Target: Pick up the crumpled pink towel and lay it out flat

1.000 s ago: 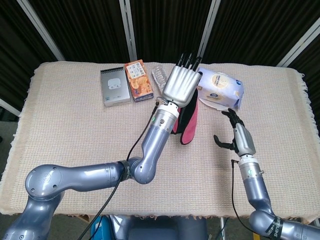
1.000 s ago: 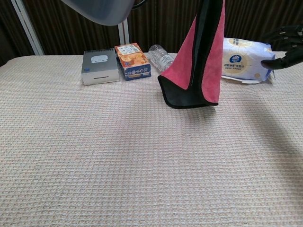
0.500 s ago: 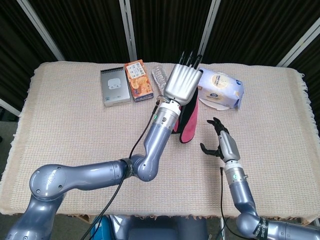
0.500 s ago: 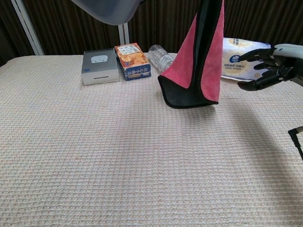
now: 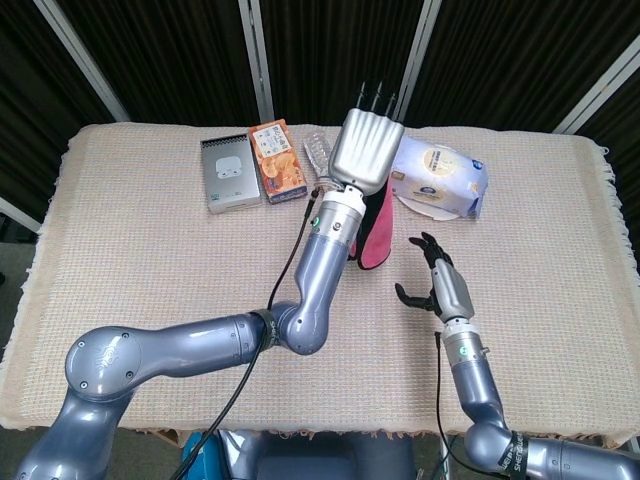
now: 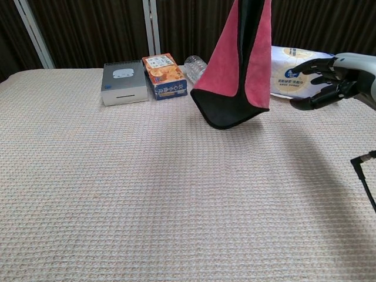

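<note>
Aloft, pink towel (image 6: 244,64) in left hand (image 5: 366,152).

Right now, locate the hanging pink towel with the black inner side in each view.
Head view: pink towel at centre, mostly hidden behind the raised left hand.
Chest view: top centre, dangling above the table.
Shared landmark: the white tissue pack to its right.

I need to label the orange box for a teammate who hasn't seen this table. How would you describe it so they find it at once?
Look along the far edge of the cloth-covered table, left of the hanging pink towel. There the orange box stands between a grey box and a clear plastic bottle. It alone is orange with printed pictures.
</note>
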Motion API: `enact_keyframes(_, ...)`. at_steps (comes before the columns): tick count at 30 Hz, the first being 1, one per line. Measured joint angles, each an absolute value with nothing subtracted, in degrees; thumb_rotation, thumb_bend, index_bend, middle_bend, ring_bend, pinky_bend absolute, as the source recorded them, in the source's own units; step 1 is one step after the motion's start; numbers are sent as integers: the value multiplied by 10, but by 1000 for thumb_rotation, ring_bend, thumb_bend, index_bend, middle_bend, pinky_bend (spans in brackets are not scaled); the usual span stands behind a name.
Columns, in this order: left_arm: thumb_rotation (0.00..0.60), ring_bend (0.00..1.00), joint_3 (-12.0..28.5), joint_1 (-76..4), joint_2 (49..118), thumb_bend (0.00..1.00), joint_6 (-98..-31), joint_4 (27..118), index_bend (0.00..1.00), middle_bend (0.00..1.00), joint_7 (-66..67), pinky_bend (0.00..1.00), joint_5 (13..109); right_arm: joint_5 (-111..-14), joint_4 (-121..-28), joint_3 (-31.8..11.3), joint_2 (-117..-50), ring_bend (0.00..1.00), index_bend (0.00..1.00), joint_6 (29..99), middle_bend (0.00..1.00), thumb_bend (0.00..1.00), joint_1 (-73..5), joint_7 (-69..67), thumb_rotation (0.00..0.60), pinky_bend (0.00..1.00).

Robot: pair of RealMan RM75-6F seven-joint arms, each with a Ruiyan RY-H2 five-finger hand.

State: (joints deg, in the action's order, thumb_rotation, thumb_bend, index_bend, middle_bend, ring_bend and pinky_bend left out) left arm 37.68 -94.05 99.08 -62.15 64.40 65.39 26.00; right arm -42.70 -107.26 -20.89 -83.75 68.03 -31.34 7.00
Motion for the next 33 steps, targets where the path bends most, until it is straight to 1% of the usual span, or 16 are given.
enact_keyframes(5, 600, 0, 384, -953, 975, 556, -642, 664, 715, 130, 700, 0, 228, -430, -1076, -211, -832, 0, 158, 678, 0, 353, -311, 62, 600, 0)
enact_keyframes(9, 600, 0, 395, -968, 959, 556, -669, 699, 718, 130, 737, 0, 190, -435, -1084, -210, -828, 0, 158, 678, 0, 353, -309, 59, 600, 0)
enact_keyframes(15, 600, 0, 398, -976, 953, 570, -692, 732, 720, 127, 747, 0, 159, -444, -1098, -204, -825, 0, 158, 681, 0, 353, -307, 62, 600, 0)
enact_keyframes(21, 600, 0, 402, -984, 960, 584, -699, 735, 719, 125, 737, 0, 137, -439, -1102, -201, -832, 0, 158, 684, 0, 352, -310, 68, 600, 0)
enact_keyframes(33, 600, 0, 399, -1003, 970, 579, -702, 728, 720, 124, 714, 0, 142, -423, -1091, -198, -861, 0, 158, 680, 0, 353, -326, 82, 600, 0)
